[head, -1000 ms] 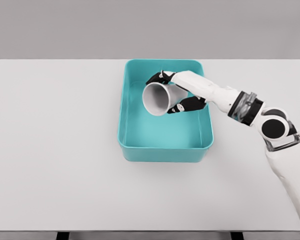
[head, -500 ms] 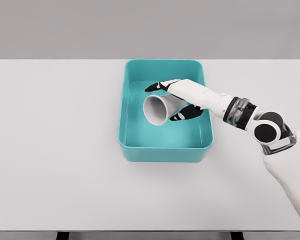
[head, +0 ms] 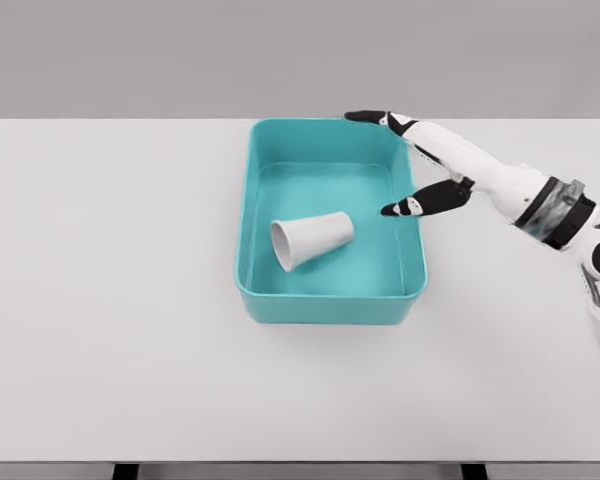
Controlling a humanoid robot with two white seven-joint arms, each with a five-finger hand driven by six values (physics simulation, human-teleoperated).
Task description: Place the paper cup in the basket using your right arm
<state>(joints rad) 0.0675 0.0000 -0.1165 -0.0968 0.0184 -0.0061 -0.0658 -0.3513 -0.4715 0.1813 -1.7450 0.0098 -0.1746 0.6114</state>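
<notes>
The flat white table [head: 120, 330] carries a teal rectangular plastic basket [head: 330, 306] that stands near the far edge, a little right of the middle. Inside it, the white paper cup [head: 311, 240] now lies on its side on the basket floor, toward the near left part, its open mouth turned to the left and slightly toward the near wall, its narrow base pointing right and away. A second ago the cup was held up in the air in the far half of the basket, and half a second ago it was still between the fingers; it has since dropped free and rolled nearer to the front.

Farther back, the robot's right hand [head: 425, 165] has let go and pulled away to the right. It now hangs over the basket's far right corner and right wall, fingers spread and holding nothing: the black-tipped thumb [head: 405, 208] points left over the right wall, and the longer fingers [head: 375, 118] reach over the far rim. The hand and the cup are well apart. The white forearm runs off to the right edge of the table.
</notes>
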